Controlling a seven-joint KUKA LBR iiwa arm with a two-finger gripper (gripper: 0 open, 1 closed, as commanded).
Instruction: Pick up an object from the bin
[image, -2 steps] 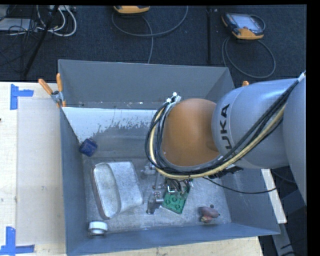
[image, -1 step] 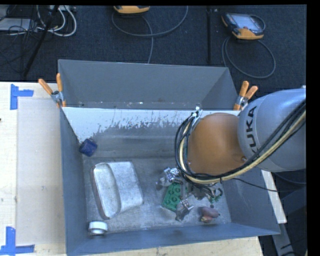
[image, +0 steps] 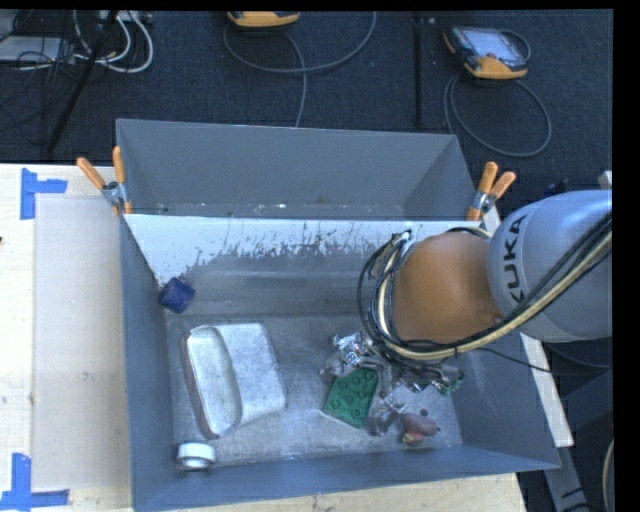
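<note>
Where the claw hangs, green flat piece just beside; grip cannot be told

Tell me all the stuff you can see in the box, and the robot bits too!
bin: one, grey metal, middle of the view
small block: one, blue, back left of the bin floor
flat packet: one, whitish grey, left of the middle, lying flat
round cap: one, white, front left corner
studded plate: one, green, front right, tilted
gripper part: one, silvery, just behind the studded plate
little lump: one, brownish, front right, beside the studded plate
arm: one, grey, coming in from the right
orange cover: one, on the arm's wrist, black cables looped round it
gripper: one, silvery, low over the front-right things
</note>
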